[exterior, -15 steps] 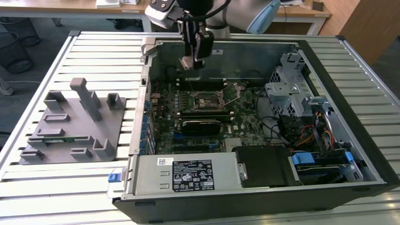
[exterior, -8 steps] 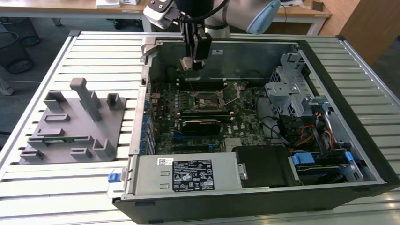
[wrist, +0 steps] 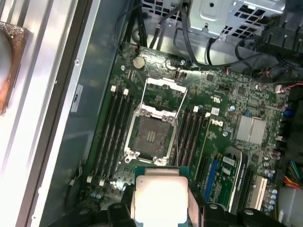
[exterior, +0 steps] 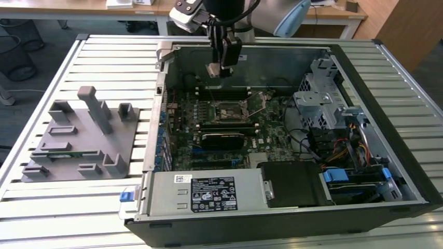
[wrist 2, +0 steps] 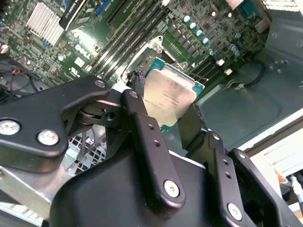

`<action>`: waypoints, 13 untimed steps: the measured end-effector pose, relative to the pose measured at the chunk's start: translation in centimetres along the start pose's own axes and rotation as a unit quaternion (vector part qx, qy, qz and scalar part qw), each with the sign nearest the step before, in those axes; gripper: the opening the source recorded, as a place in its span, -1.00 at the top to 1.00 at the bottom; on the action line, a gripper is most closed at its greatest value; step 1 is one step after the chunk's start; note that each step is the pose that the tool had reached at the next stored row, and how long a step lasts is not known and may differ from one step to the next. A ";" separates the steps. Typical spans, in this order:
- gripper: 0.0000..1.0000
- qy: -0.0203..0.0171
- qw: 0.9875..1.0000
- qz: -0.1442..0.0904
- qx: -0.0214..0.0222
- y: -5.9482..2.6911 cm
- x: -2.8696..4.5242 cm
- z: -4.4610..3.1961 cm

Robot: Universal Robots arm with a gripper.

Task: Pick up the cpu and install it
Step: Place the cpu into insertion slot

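Edges suit this grip: the end effector [wrist 2: 165,120] clamps two opposite sides of the cpu [wrist 2: 168,94], holding it in the air over the case [exterior: 277,228], near the open socket [wrist: 150,137]. I judge it light, stiff, smooth-topped, and fragile underneath.

Exterior view: high, mid-range, angled down on the open computer case [exterior: 291,228] on the slatted table [exterior: 104,57]. Grey fixture block [exterior: 80,137] sits at 9 o'clock from the case, on the exterior view's left; arm [exterior: 277,15] enters at 12 o'clock.

First wrist view: close, looking steeply down onto the motherboard [wrist: 222,109], open socket [wrist: 149,137] mid-frame, cpu [wrist: 160,198] at the frame's edge.

Second wrist view: very close, tilted, sighting past the gripper [wrist 2: 165,111] linkage to the cpu and the board beyond.

Shared: all three take in the memory slots [exterior: 221,93]; both wrist views share the cpu.
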State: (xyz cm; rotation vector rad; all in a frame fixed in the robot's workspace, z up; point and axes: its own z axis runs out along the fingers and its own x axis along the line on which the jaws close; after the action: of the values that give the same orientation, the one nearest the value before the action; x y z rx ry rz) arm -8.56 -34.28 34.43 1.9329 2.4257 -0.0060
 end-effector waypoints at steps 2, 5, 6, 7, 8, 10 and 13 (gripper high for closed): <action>-0.06 0.000 1.000 0.011 0.000 0.02 0.03 0.13; -0.06 -0.001 1.000 0.030 0.001 0.05 0.05 0.30; -0.06 -0.001 0.999 0.036 0.001 0.06 0.06 0.34; -0.06 -0.001 0.999 0.041 0.001 0.07 0.07 0.37; -0.06 -0.001 0.999 0.047 0.002 0.08 0.08 0.41; -0.06 -0.001 0.999 0.054 0.002 0.11 0.13 0.46; -0.06 -0.001 0.998 0.055 0.002 0.13 0.16 0.54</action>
State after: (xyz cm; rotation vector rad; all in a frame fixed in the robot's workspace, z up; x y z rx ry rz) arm -8.45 -34.11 33.89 2.0643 2.3152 -0.0097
